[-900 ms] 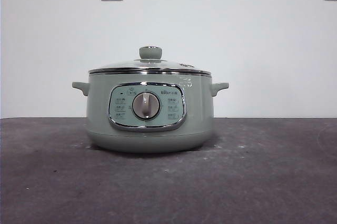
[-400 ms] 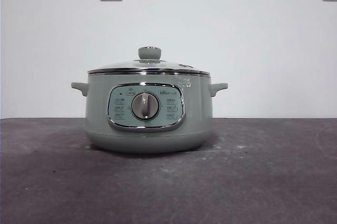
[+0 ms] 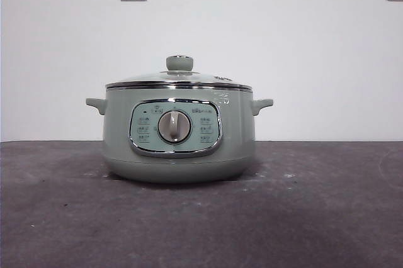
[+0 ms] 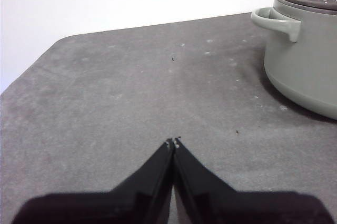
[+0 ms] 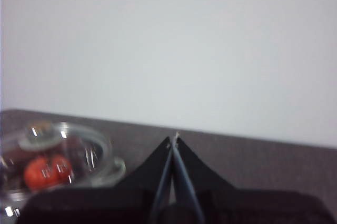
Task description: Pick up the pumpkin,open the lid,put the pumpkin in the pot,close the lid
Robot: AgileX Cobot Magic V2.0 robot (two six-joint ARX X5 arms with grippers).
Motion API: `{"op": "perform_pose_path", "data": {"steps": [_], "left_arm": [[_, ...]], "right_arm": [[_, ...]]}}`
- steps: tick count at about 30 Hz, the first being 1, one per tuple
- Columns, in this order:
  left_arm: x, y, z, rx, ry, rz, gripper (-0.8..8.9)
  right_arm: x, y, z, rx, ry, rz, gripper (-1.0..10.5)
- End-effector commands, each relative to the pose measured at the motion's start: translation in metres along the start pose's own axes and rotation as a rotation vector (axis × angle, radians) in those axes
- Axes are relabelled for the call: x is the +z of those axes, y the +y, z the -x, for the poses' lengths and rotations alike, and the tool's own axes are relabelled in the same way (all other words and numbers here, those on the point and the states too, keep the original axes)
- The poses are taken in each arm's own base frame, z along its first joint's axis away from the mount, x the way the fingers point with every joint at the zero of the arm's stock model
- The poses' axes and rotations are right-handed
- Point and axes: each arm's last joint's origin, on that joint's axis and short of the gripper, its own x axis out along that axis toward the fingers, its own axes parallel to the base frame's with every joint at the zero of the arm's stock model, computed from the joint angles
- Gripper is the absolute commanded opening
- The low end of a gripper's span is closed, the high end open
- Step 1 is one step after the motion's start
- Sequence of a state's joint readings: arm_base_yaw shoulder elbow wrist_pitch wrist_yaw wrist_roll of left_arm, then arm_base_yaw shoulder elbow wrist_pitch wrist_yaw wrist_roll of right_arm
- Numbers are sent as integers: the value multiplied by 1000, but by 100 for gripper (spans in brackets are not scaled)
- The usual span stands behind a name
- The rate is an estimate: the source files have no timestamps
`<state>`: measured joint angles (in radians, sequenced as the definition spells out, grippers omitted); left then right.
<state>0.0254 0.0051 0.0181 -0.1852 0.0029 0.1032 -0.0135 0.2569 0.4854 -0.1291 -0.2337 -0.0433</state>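
Even, soft light; the front view is sharp, the right wrist view blurred, with glare on the lid (image 5: 58, 150).

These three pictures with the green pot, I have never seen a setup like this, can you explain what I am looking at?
A robot with two arms works at a dark table. The front view looks level across it at a pale green pot with its glass lid on. The other two views come from cameras on the wrists. The left pincer is shut, holds nothing, and sits beside the pot. The right pincer is also shut and empty; through the lid its camera shows an orange pumpkin inside the pot.
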Motion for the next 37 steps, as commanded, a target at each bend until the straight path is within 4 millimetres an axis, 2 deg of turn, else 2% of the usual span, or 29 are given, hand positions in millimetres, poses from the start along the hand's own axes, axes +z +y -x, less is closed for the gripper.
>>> {"op": "perform_pose_path", "data": {"steps": [1, 7, 13, 18, 27, 37], "left_arm": [[-5, 0, -1, 0, 16, 11, -4], [-5, 0, -1, 0, 16, 10, -4], [-5, 0, -1, 0, 16, 10, -4], [-5, 0, -1, 0, 16, 10, -4], [-5, 0, -1, 0, 16, 11, -4], [-5, 0, -1, 0, 16, 11, -4]], "right_arm": [[-42, 1, -1, -4, 14, -5, 1], [-92, 4, 0, -3, 52, -13, 1], [-119, 5, 1, -1, 93, -23, 1], [-130, 6, 2, 0, 106, -29, 1], [-145, 7, 4, 8, 256, -61, 1], [-144, 7, 4, 2, 252, -108, 1]]}}
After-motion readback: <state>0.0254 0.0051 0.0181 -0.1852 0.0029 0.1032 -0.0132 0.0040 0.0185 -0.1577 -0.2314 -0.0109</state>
